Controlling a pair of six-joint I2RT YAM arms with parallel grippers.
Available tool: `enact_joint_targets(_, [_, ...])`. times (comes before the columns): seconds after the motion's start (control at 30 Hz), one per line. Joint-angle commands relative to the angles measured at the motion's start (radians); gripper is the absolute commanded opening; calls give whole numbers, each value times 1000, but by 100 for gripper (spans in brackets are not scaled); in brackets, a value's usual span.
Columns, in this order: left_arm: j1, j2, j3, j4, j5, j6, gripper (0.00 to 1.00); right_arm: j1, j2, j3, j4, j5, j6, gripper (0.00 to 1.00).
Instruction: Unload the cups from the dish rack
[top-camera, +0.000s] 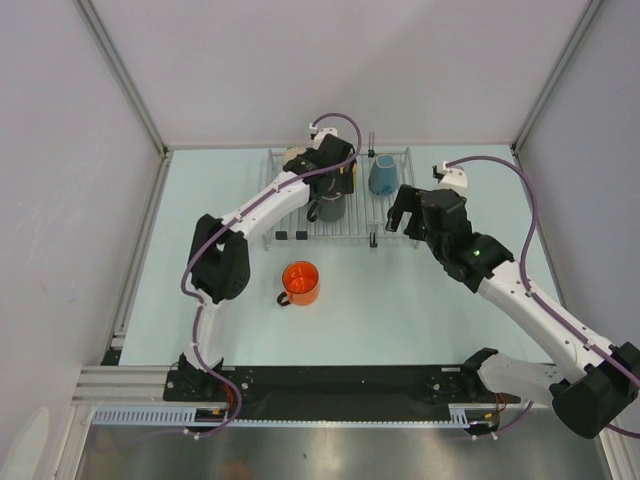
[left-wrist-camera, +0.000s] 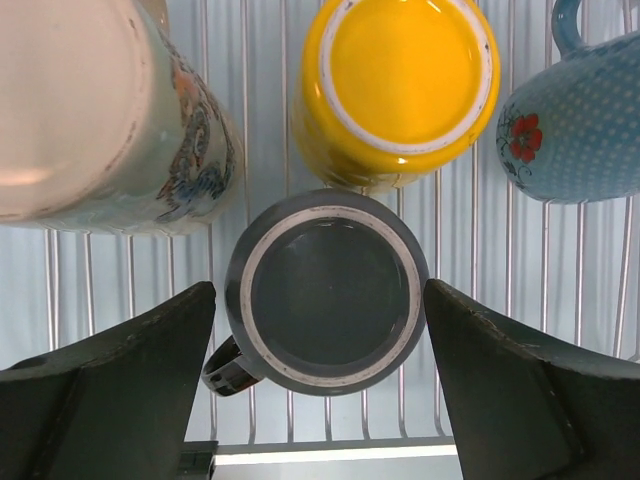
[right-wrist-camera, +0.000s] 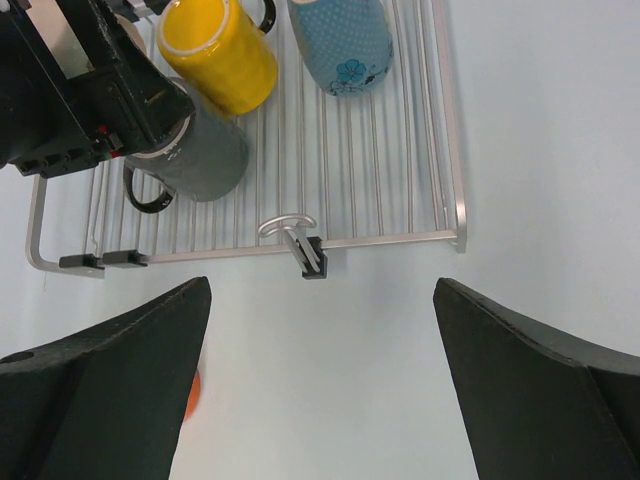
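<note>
Cream-beige mug (left-wrist-camera: 100, 110) half out of frame, left wrist view.

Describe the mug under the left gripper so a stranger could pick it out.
Find the silver wire dish rack at the table's far side. Of the mugs on it, this one stands upside down nearest its near rail, in front of the yellow mug. It is the only dark grey mug.

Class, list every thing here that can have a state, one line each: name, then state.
orange mug: upright on the table, off the rack
dark grey mug: base up on rack
yellow mug: base up on rack
light blue mug: on rack
cream mug: on rack
left end effector: open, straddling dark grey mug
right end effector: open, empty
</note>
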Motion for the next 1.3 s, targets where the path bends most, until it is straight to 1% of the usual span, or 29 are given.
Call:
enact_joint_targets(0.0, [-1,16,50,8,22,24,90,6,-8,-8,17,4,17,100])
enact_joint_targets(0.37, [-1,87,60,9,53,21,90,12,-5,-35,31,-10,24,100])
enact_joint_targets(0.6, [-1,114,66,-15,42,24,90,12,7,-39,42,-16,27,100])
enact_joint_targets(0.7, [1,110,63,-33,24,18,90,13,10,-42,40,-15,27,100])
enact_joint_targets(0.9, [-1,28,8,-20,-21,7,91,12,7,-53,49,-19,33,100])
enact_joint_targets(1.27, [-2,-13,47,-43,-41,39,93,13,-4,-64,48,-21,43,100])
